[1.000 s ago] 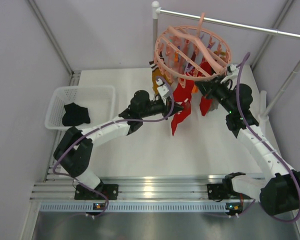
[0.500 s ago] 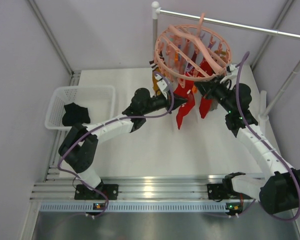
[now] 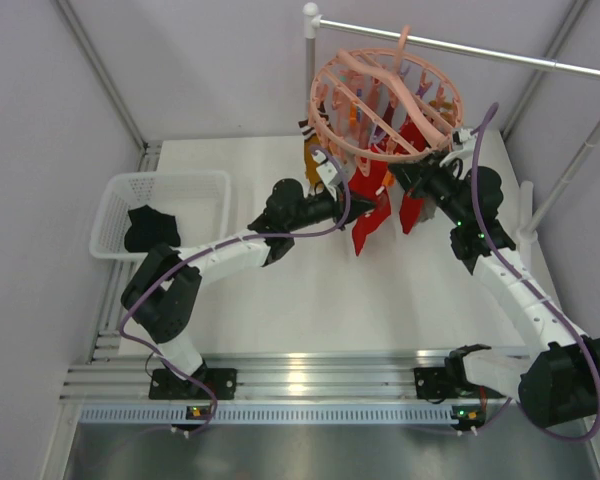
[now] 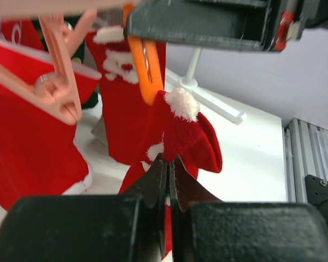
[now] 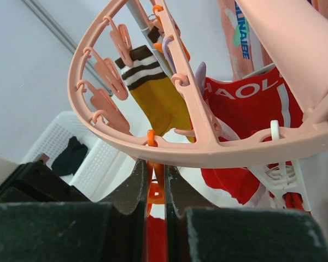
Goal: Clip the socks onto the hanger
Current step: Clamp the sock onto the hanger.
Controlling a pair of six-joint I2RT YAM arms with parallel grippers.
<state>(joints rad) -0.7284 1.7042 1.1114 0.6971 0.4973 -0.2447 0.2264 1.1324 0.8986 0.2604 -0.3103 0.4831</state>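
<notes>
The red sock (image 4: pixel 186 136) with the fluffy white trim is pinched in the left fingers (image 4: pixel 164 174), which are clamped tight on the fabric. It's held up in the air just under the hanger (image 3: pixel 385 100), right beside an orange clip (image 4: pixel 145 71). That clip is squeezed between the right fingers (image 5: pixel 144 174), which are clenched on it just below the pink ring. Other socks are already pegged up: more red ones and a yellow one with brown and white stripes (image 5: pixel 158 103). One black sock (image 3: pixel 150 228) is left in the white basket (image 3: pixel 160 180) at the left of the tabletop (image 3: pixel 280 300)

Handling-wise, the sock can be expected to be very light and floppy, so it'll sag wherever it isn't supported. Nothing to break, but thin knit could slip out of a narrow pinch if tugged. It's probably best gripped close to the trimmed end, so a short, fairly taut edge is offered to the clip; here that end stands above the pinch and flops a bit. The hanger is hung free from the rail (image 3: pixel 480 50), so a swing is likely if it's pushed
</notes>
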